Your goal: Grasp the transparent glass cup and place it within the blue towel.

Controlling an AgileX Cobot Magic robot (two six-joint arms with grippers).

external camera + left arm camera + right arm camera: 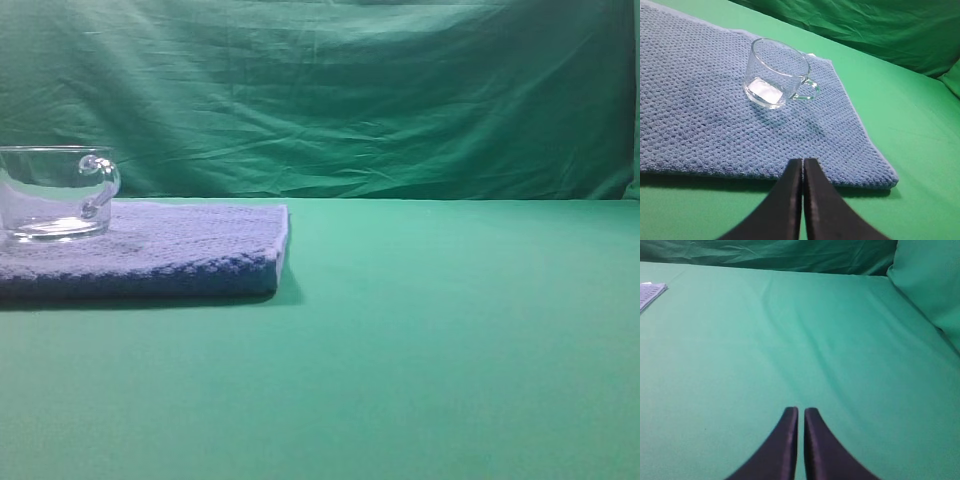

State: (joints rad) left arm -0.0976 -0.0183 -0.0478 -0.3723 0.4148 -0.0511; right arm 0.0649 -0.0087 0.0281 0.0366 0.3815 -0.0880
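The left claw is seen closed on nothing, its black fingers pressed together just off the near edge of the towel. The right claw is likewise closed and empty, well away from the towel over bare green cloth, only a towel corner showing at far left. The glass cup is found upright on the towel, toward its far right corner, handle pointing to the towel's right edge. The cup is judged rigid, smooth, likely slippery and breakable, weighted by its thick base; hold is best taken across the rim wall or at the handle. The towel is judged soft and cushioning. A wrinkled green backdrop hangs beyond the towel.
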